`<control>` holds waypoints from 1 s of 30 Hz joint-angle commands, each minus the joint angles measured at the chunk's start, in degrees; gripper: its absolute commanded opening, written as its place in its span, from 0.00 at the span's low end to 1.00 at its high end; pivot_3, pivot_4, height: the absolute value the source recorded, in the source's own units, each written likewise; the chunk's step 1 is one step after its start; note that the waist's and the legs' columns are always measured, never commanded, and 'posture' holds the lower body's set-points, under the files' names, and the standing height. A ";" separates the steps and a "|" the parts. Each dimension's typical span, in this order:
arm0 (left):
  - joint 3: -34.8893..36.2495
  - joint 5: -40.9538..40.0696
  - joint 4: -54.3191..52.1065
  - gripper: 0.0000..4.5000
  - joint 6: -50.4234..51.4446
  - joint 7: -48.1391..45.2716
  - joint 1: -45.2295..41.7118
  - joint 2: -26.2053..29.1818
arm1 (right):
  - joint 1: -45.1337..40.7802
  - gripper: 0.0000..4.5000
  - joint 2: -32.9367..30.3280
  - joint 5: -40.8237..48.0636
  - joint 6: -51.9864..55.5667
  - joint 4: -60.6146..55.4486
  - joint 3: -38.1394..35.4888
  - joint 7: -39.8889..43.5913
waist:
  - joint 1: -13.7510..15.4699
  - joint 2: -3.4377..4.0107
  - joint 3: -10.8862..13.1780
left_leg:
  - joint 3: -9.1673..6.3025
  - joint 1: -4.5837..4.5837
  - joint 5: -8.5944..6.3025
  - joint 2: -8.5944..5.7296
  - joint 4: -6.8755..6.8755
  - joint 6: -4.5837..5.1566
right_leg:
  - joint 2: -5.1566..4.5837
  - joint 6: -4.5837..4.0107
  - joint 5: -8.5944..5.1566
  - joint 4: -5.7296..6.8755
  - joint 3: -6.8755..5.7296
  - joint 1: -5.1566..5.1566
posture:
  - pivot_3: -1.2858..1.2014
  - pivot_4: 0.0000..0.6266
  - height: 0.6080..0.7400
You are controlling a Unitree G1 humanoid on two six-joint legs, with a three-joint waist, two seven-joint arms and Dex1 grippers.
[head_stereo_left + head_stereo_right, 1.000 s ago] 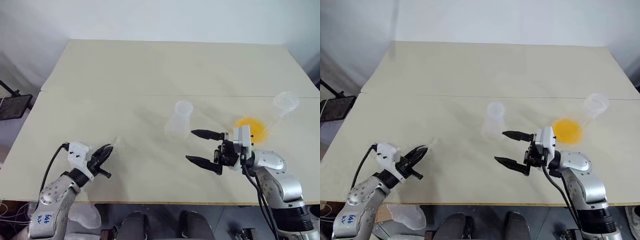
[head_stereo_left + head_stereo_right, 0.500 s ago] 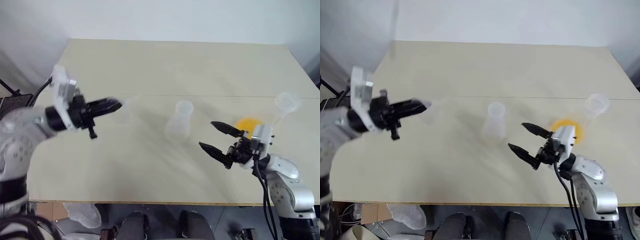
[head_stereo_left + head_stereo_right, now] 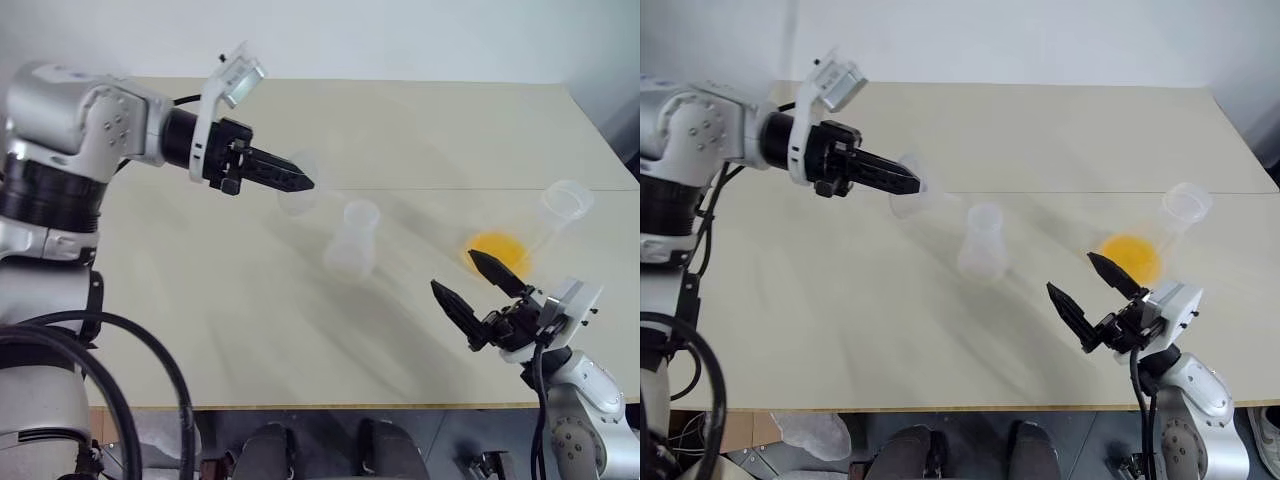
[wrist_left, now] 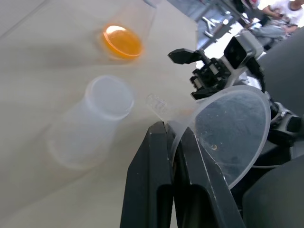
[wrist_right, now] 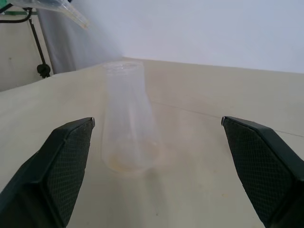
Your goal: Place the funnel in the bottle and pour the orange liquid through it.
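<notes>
The funnel [image 4: 228, 133] is held pinched in the left hand [image 3: 300, 184] above the bench [image 3: 400, 130], near the empty bottle [image 3: 353, 240], the right hand [image 3: 470, 285] is spread wide, and the orange liquid [image 3: 497, 255] is not yet poured.

Pale table [image 3: 200, 320]; bottle [image 3: 355, 240] mid-table; second flask [image 3: 545, 225] holding orange liquid [image 3: 500, 255]

Both head eyes look steeply down over the pale surface [image 3: 400, 140] from above. Each wrist camera sits close behind its own fingers; all four views share the empty bottle [image 3: 355, 240].
</notes>
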 commanded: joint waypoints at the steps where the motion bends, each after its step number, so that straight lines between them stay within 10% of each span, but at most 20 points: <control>1: -2.25 3.50 3.91 0.01 -0.90 -3.93 -4.18 -2.75 | 0.70 1.00 1.11 -1.01 -2.53 -2.78 1.16 -1.21 | -0.05 0.00 0.00 | 0.02 0.00 0.00 0.00 0.00 0.00 | 0.00 0.00 0.00 0.08 0.02 -0.06 | 0.52 0.24 1.00; 19: -4.82 18.01 16.81 0.01 -6.15 -2.96 -7.51 -14.98 | 3.83 1.00 2.47 -2.29 -5.71 -3.75 4.82 -3.60 | 0.19 -0.09 0.05 | 0.01 -0.21 0.00 0.01 0.15 0.02 | -0.02 0.00 0.00 0.39 0.42 -0.50 | 0.52 0.24 1.00; 30: -0.73 22.07 21.21 0.70 -10.09 -1.98 -8.87 -16.33 | 3.14 1.00 1.57 -1.68 -5.34 -3.34 4.68 -3.46 | 0.44 -0.10 0.06 | 0.02 -0.22 0.00 0.00 0.17 0.03 | -0.02 0.00 0.00 0.41 0.43 -0.53 | 0.52 0.24 1.00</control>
